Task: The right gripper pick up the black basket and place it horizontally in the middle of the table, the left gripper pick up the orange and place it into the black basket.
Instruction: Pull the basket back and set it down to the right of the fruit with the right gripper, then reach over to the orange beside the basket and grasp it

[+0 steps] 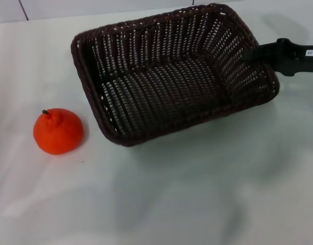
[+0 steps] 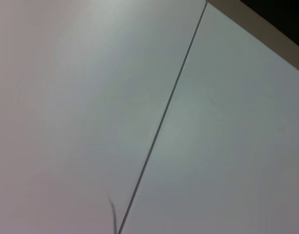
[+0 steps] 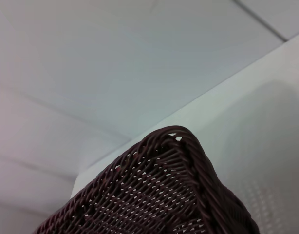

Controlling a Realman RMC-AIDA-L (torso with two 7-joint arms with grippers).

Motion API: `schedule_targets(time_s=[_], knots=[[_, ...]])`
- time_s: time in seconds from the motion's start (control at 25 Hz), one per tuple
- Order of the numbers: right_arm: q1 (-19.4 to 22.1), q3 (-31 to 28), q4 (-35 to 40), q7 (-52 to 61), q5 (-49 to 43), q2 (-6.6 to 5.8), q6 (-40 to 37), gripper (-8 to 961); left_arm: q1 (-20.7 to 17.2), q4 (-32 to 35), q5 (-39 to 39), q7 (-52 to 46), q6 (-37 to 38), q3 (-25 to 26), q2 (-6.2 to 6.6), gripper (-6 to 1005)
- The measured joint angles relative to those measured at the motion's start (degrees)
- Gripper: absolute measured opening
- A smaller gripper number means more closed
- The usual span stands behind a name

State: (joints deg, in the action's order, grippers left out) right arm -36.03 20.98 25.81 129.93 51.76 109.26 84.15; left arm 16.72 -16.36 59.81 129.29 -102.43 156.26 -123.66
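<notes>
The black basket (image 1: 172, 76) is in the middle and back of the white table (image 1: 197, 194), tipped so its open side faces me, and it lies at a slant. My right gripper (image 1: 250, 54), black with a small white label, reaches in from the right edge and is shut on the basket's right rim. The right wrist view shows a rounded corner of the basket (image 3: 174, 195) close up. The orange (image 1: 58, 131) sits on the table at the front left, apart from the basket, stem up. My left gripper is out of view.
The left wrist view shows mostly white surface with a thin dark seam (image 2: 161, 122). A white wall (image 1: 95, 7) rises behind the table's far edge.
</notes>
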Motion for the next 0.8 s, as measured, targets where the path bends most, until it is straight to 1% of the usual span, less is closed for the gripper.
schedule_targets(time_s=[0.12, 0.28, 0.52, 0.68, 0.8], knots=[[0.53, -0.2, -0.57, 0.5, 0.78, 1.3, -3.19, 203, 0.23, 0.0, 0.03, 0.0, 0.16, 0.0, 0.05, 824], [0.39, -0.27, -1.95, 0.72, 1.36, 2.22, -5.82, 209, 0.33, 0.01, 0.1, 0.0, 0.64, -0.02, 0.11, 823], [-0.77, -0.32, -3.08, 0.77, 1.56, 2.58, -6.61, 247, 0.42, -0.61, 0.53, 0.0, 2.56, -0.8, 0.16, 824], [-1.02, -0.33, -3.11, 1.44, 1.56, 2.46, -5.96, 272, -0.25, -2.61, 1.43, 0.0, 4.15, -4.22, 0.3, 823], [-0.92, -0.43, -2.66, 2.17, 1.57, 1.97, -5.4, 390, -1.61, -5.14, 4.93, 0.1, 6.06, -7.92, 1.04, 823]])
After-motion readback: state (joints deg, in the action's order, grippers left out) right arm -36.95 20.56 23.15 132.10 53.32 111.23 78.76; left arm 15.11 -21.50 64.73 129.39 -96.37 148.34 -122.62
